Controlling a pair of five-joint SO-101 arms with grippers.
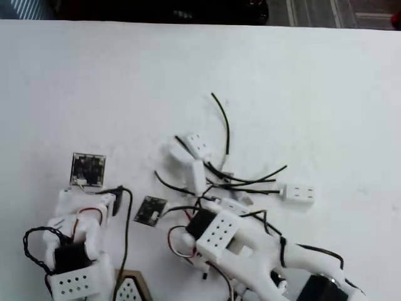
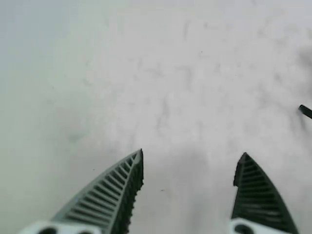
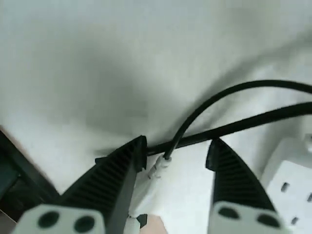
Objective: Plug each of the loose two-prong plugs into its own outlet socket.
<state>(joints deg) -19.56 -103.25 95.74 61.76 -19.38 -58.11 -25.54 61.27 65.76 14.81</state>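
My right gripper point(image 3: 178, 142) is open and low over the table, its fingers on either side of a white two-prong plug point(image 3: 155, 171) with a black cable point(image 3: 229, 95); the plug lies close to one finger. A white outlet socket point(image 3: 292, 183) lies just beside it. From above, several white plugs and sockets lie in a tangle of black cables mid-table: one socket point(image 1: 198, 145) at the back, another point(image 1: 299, 192) to the right, a third point(image 1: 234, 205) by the right arm point(image 1: 250, 248). My left gripper point(image 2: 192, 155) is open over bare table.
The left arm point(image 1: 75, 251) stands at the front left, apart from the cluster. A black cable end point(image 2: 306, 111) shows at the edge of the left wrist view. The white table point(image 1: 94, 81) has free room at the back and left. A dark strip runs along its far edge.
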